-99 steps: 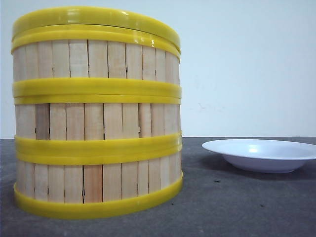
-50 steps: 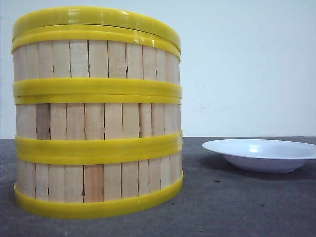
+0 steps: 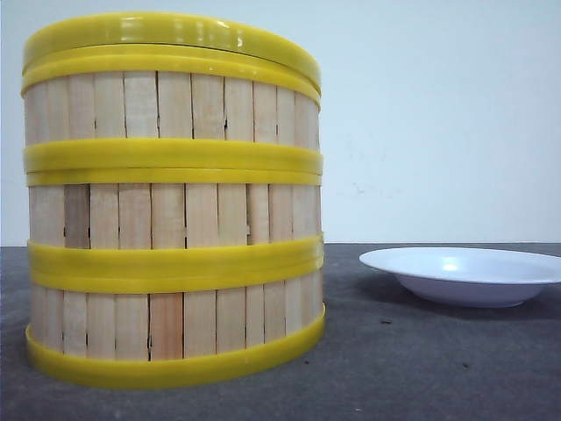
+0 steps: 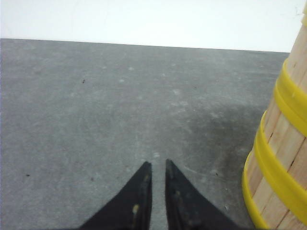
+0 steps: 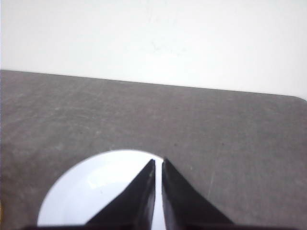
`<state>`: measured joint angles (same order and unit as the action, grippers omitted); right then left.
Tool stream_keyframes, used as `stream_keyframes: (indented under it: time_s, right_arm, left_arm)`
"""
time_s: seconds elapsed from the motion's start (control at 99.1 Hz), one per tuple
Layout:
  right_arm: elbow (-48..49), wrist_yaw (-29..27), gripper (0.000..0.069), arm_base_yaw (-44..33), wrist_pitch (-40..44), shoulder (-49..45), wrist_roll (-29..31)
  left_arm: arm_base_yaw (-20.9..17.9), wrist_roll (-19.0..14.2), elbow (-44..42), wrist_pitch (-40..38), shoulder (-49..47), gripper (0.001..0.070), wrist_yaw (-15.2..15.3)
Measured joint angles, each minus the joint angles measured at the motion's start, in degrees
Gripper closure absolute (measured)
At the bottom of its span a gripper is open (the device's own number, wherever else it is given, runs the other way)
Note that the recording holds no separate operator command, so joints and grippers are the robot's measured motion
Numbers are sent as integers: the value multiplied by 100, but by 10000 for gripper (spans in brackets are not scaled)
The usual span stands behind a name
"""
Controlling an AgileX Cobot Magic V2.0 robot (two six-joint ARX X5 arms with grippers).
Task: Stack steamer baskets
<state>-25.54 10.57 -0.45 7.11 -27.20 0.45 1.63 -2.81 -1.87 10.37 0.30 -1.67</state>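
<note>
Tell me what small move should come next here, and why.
Probably none beyond keeping both arms back: the three steamer baskets already stand stacked, capped by the lid. The left gripper and right gripper are shut and empty, the right above the white plate.

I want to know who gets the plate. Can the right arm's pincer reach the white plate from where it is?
Probably yes. The right pincer hangs just over the white plate, nothing lying between them. Its jaws are nearly closed, though, so it would need to open first.
</note>
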Motion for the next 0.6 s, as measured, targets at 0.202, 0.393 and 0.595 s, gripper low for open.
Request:
stream_keyframes:
  time_s: [0.202, 0.393, 0.595]
  right_arm:
    - [1794, -13, 674, 0, -70, 1565, 0]
    - [2470, -229, 674, 0, 39, 2570, 0]
    - [2470, -308, 674, 0, 225, 2699, 4]
  left_arm:
    - [0, 0, 0, 0, 0, 685, 0]
    - [0, 0, 0, 2, 0, 685, 0]
    - [0, 2, 0, 2, 0, 685, 0]
